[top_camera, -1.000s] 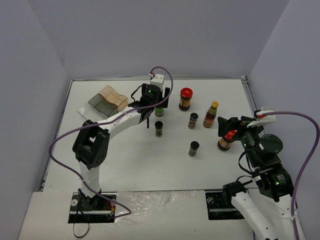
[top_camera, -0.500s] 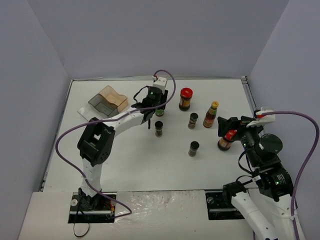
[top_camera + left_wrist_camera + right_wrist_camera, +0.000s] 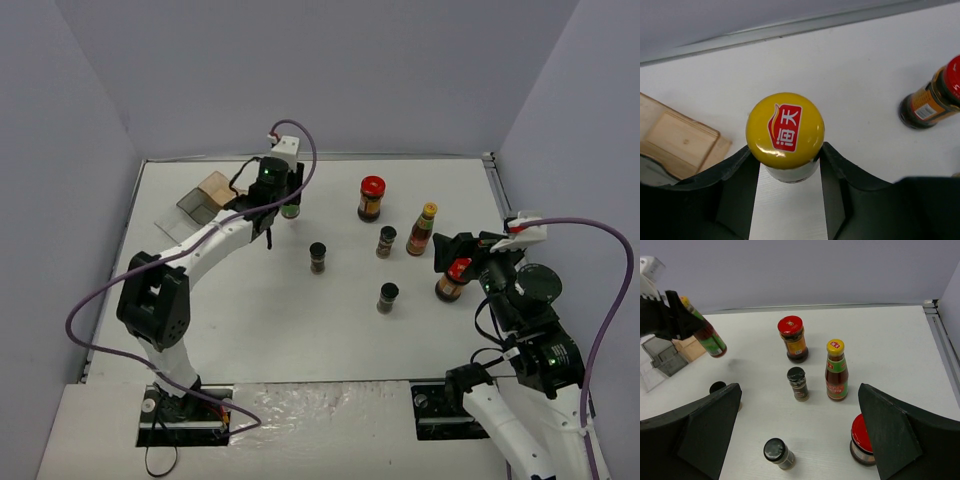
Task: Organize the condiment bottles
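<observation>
My left gripper is shut on the neck of a yellow-capped sauce bottle, held off the table and tilted next to the rack; the overhead view shows this gripper and bottle. A second yellow-capped bottle, a red-lidded jar and three black-capped spice jars stand on the table. My right gripper hangs open above them. Another red-lidded jar stands just inside its right finger.
The clear and tan stepped rack sits at the back left, its wooden part close beside the held bottle. Grey walls close in the white table at the back and both sides.
My left gripper closed on the yellow-capped bottle, lifted it and carried it left toward the rack. The right arm has hardly moved.
</observation>
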